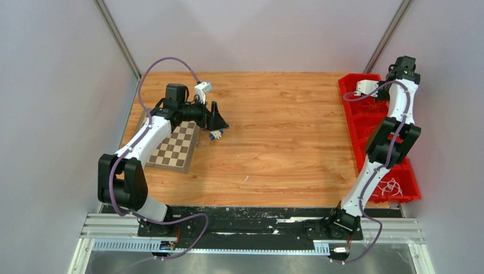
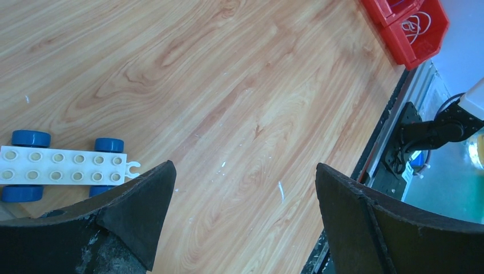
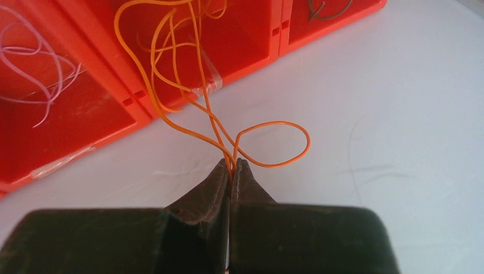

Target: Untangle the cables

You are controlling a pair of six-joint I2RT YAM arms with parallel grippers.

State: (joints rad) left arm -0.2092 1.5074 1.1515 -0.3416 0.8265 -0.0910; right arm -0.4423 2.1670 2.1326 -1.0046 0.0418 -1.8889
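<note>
My right pincer is pressed tight together, and it pinches a few thin orange cables right at its tip. The orange cables run from my tip back into one of the red boxes, and one of them makes a round loop beside my tip. My tip is just outside the box, over a pale flat place. In the box next to it lie the pink cables, all curly. In another box I see a bit of a dark cable. So each color has its own box, and I think most of the job is done. The orange cables cross over each other near my tip, so I think these need pulling apart and then a rest in their box. I cannot tell if a knot hides deeper in the box. My left pincer is spread wide and holds nothing. It hangs over the wooden table, near a white toy block with blue wheels and a checker board. It is far from the cables.
</note>
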